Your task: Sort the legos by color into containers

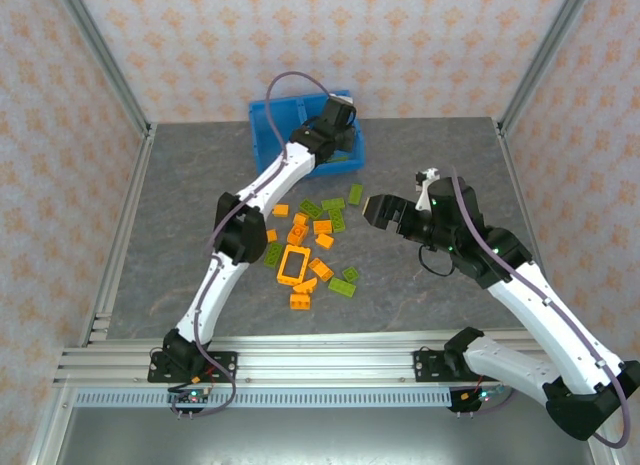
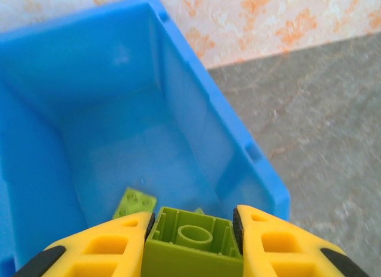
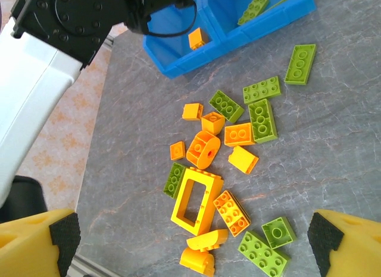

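Right wrist view first: I am seeing the right claw [image 3: 193,236] standing wide open, nothing between its yellow fingers [image 3: 41,244], and hanging above the orange and lime green studded plastic bricks [image 3: 238,134] that are lying scattered on the grey marbled tabletop [image 3: 333,140]. The orange rectangular plastic frame piece [image 3: 207,177] is lying just at 12 o'clock of that claw, its long axis running from 6 towards 12 and tipping slightly to 1. I am judging the right arm the nearer one for this pile.

Farther out, at 12 o'clock of the pile, the bright blue rectangular plastic bin [image 3: 178,65] is sitting with its two compartments side by side. An orange brick [image 3: 196,37] is lying in the 9 o'clock compartment and a lime green brick [image 3: 253,9] in the 3 o'clock one.

From the left wrist, the left claw [image 2: 193,226] is pinching a lime green plastic brick [image 2: 191,253], hollow underside towards the camera. The picture's edge is cropping it, so I cannot tell its long axis. The compartment floor is lying at 12 o'clock of the brick, with a loose green brick [image 2: 136,202] at 10 o'clock. The outer wall at 2 o'clock is the closest edge, and the room is opening towards 11. I am judging that a release here is landing the brick with its own colour.
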Motion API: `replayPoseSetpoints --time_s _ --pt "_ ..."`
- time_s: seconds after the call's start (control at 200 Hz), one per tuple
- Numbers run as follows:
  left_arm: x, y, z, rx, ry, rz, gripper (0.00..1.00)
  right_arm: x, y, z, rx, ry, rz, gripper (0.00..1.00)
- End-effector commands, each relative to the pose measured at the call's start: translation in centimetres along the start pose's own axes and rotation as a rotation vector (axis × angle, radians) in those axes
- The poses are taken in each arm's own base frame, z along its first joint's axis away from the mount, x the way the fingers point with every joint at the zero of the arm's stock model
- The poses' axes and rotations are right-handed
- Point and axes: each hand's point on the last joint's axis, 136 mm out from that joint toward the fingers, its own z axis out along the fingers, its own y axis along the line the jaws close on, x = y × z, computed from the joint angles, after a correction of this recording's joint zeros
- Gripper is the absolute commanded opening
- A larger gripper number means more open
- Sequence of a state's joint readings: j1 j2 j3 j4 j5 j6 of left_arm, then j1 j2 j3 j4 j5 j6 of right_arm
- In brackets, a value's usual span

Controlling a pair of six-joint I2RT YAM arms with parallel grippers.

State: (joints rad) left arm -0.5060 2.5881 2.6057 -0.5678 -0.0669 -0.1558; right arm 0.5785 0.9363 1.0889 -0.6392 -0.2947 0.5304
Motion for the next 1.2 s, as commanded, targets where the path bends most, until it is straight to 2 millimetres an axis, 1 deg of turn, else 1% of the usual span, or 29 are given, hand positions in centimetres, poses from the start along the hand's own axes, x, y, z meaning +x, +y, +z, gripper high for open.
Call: replayPoseSetpoints --time_s 0.0,0.06,0.125,0.195,0.255,0.36,0.455,0.475,0.48,0.515,0.52,0.54,0.561,0.566,0.591,0.601,0.611,0.621,0.636,0.641,0.671,0.686,0.746,0.806,0.881,0.981,1.036,1.106,1.196 --pt "-1.7 1.6 -1.0 -0.084 -0.028 -0.005 0.36 0.2 -0.6 -0.2 0.027 -0.005 -0.014 0.99" --pt "-1.8 1.4 -0.9 -0.075 -0.037 -0.022 0.45 0.2 -0.5 -0.4 0.025 -0.006 -0.017 0.99" --pt "-2.1 1.1 -1.3 -0.056 -0.041 -0.039 0.55 0.2 -0.6 -0.6 0.032 -0.003 -0.021 1.0" --pt "-2.9 0.6 -2.4 -0.021 -0.045 -0.058 0.58 0.3 -0.9 -0.7 0.047 -0.002 -0.026 0.99" --pt "-4.0 0.0 -4.1 0.019 -0.051 -0.071 0.61 0.4 -1.4 -0.6 0.066 -0.005 -0.031 0.99" --pt "-6.0 -1.3 -8.2 0.12 -0.054 -0.092 0.67 0.3 -2.7 -0.2 0.125 -0.024 -0.019 0.99" --pt "-7.3 -2.1 -13.2 0.212 -0.047 -0.096 0.68 0.1 -4.0 0.8 0.195 -0.035 -0.013 0.99" --pt "-7.4 -2.1 -14.3 0.225 -0.047 -0.093 0.68 0.1 -4.4 1.2 0.217 -0.035 -0.012 0.99" --pt "-7.1 -2.1 -14.2 0.225 -0.039 -0.091 0.68 0.1 -4.4 1.2 0.219 -0.035 -0.012 0.99" --pt "-7.2 -1.9 -16.3 0.242 -0.043 -0.084 0.68 0.0 -5.0 1.9 0.256 -0.033 -0.014 1.0" --pt "-7.4 -1.9 -16.7 0.247 -0.052 -0.084 0.68 -0.1 -5.1 1.9 0.258 -0.036 -0.015 1.0" --pt "-7.0 -1.7 -17.5 0.251 -0.047 -0.078 0.69 -0.2 -5.4 2.4 0.279 -0.033 -0.015 0.99" --pt "-7.1 -1.4 -18.8 0.255 -0.058 -0.078 0.69 -0.2 -5.6 2.9 0.296 -0.029 -0.016 0.99" --pt "-6.8 -1.3 -18.8 0.254 -0.054 -0.077 0.69 -0.2 -5.7 3.0 0.3 -0.027 -0.015 0.99" --pt "-6.9 -0.9 -20.6 0.257 -0.07 -0.073 0.69 -0.3 -5.9 3.5 0.32 -0.021 -0.015 0.99" --pt "-6.5 -0.7 -20.8 0.255 -0.067 -0.07 0.69 -0.3 -6.1 3.9 0.333 -0.014 -0.016 0.99" --pt "-6.9 -0.5 -22.1 0.26 -0.086 -0.068 0.69 -0.3 -6.2 4.2 0.341 -0.01 -0.016 0.99" --pt "-6.9 -0.3 -22.9 0.263 -0.095 -0.066 0.69 -0.4 -6.3 4.5 0.349 -0.005 -0.017 0.99" --pt "-6.7 0.0 -23.8 0.264 -0.101 -0.06 0.7 -0.4 -6.4 5.0 0.362 0.004 -0.019 0.99" --pt "-6.4 0.1 -23.8 0.262 -0.095 -0.056 0.7 -0.4 -6.4 5.0 0.362 0.004 -0.019 0.99" --pt "-6.2 0.7 -26.0 0.266 -0.114 -0.043 0.7 -0.4 -6.8 6.2 0.393 0.023 -0.018 0.99" --pt "-5.5 1.0 -26.4 0.261 -0.105 -0.033 0.71 -0.4 -7.0 6.8 0.408 0.035 -0.019 0.99" --pt "-3.8 2.2 -29.6 0.257 -0.106 0.009 0.71 -0.6 -7.3 8.9 0.453 0.069 -0.024 1.0" --pt "-1.6 3.3 -32.1 0.257 -0.093 0.056 0.72 -0.6 -7.8 11.3 0.49 0.103 -0.032 0.99" --pt "1.6 4.3 -34.7 0.269 -0.053 0.121 0.76 -0.7 -8.7 14.5 0.544 0.134 -0.041 0.98" --pt "5.7 5.6 -37.3 0.278 0.004 0.185 0.84 -0.9 -9.9 18.3 0.595 0.165 -0.038 0.96" --pt "7.8 6.4 -38.4 0.276 0.029 0.21 0.9 -0.9 -11.0 20.3 0.63 0.186 -0.034 0.94" --pt "10.1 7.3 -39.3 0.265 0.047 0.227 0.96 -0.9 -11.9 22.5 0.656 0.199 -0.031 0.9" --pt "12.1 8.5 -39.9 0.233 0.043 0.24 1.0 -0.6 -13.4 25.0 0.676 0.235 -0.019 0.84"
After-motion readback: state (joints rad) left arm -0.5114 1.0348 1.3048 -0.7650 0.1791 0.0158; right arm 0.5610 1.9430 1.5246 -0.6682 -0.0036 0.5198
